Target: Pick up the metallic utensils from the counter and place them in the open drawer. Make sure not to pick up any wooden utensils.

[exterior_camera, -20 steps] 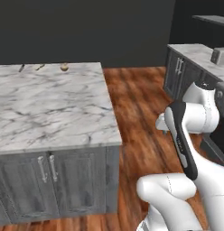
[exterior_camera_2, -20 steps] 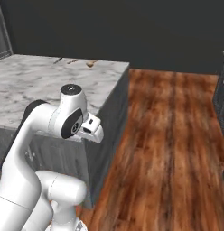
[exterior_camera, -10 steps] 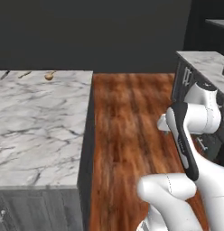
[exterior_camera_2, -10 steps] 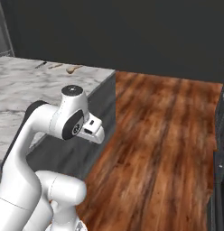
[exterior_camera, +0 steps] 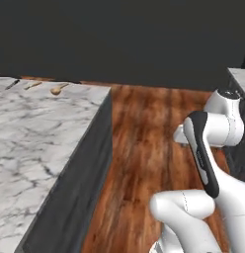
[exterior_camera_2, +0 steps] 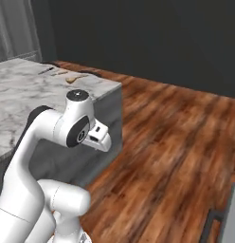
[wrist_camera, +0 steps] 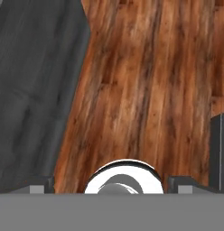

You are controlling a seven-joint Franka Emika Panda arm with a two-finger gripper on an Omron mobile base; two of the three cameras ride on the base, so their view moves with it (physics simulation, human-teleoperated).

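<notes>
The white marble counter (exterior_camera: 35,143) fills the left of the left base view. At its far corner lie a black-handled knife (exterior_camera: 12,84), a slim wooden spoon (exterior_camera: 33,85) and a larger wooden spoon (exterior_camera: 58,89). The right base view shows the same counter (exterior_camera_2: 24,99), knife (exterior_camera_2: 46,70), slim spoon (exterior_camera_2: 60,72) and larger spoon (exterior_camera_2: 76,77). My gripper (wrist_camera: 111,185) is open and holds nothing. It points down at the wood floor, well short of the utensils. A grey cabinet front with a bar handle (exterior_camera_2: 218,222) shows at lower right; I cannot tell whether it is the open drawer.
The counter's dark grey panelled side (wrist_camera: 32,90) stands just left of the hand. Wood floor (exterior_camera: 144,148) stretches between the counter and dark cabinets (exterior_camera: 239,153) on the right. A dark wall (exterior_camera_2: 152,38) closes the back.
The whole picture has shifted, so the base has moved. The counter now sits further left and nearer, with more floor in view. The folded arm and the open gripper look unchanged.
</notes>
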